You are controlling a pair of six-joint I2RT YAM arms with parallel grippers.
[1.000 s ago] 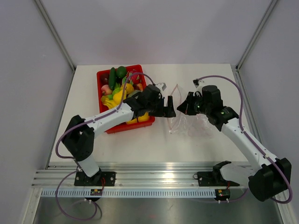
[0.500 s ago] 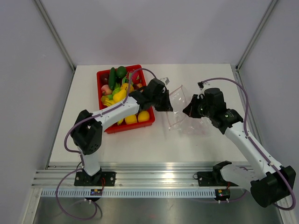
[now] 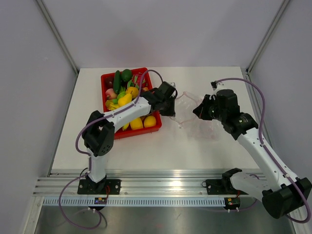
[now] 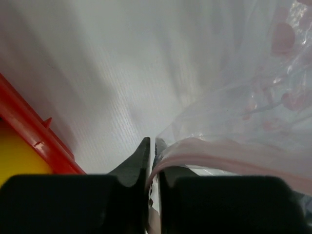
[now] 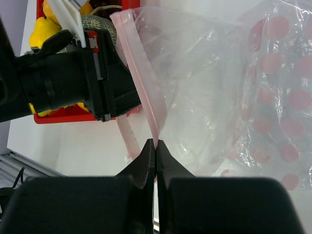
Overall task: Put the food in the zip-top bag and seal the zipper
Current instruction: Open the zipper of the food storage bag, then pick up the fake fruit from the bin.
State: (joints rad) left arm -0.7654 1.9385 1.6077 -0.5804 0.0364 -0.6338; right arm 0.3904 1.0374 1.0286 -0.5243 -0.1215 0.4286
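Note:
The clear zip-top bag (image 3: 189, 117) lies crinkled on the white table between my two grippers. Its pink zipper (image 5: 140, 73) runs along the mouth edge. My left gripper (image 4: 152, 142) is pinched on one lip of the mouth, and the pink zipper (image 4: 219, 152) curves into its narrow gap. My right gripper (image 5: 156, 142) is shut on the other lip's pink strip. From above, the left gripper (image 3: 169, 105) sits at the bag's left side and the right gripper (image 3: 198, 111) at its right. The food (image 3: 124, 95) is piled in the red tray (image 3: 141, 132).
The red tray stands left of the bag, right behind my left wrist, and its rim (image 4: 34, 131) shows close beside the left fingers. A netted melon (image 5: 100, 23) and yellow pieces (image 5: 41, 24) lie in it. Metal rails run along the table's near edge.
The left gripper was open one second ago; it has since moved down and closed on the bag's mouth edge. The right gripper has shifted slightly right, and the bag is spread between them.

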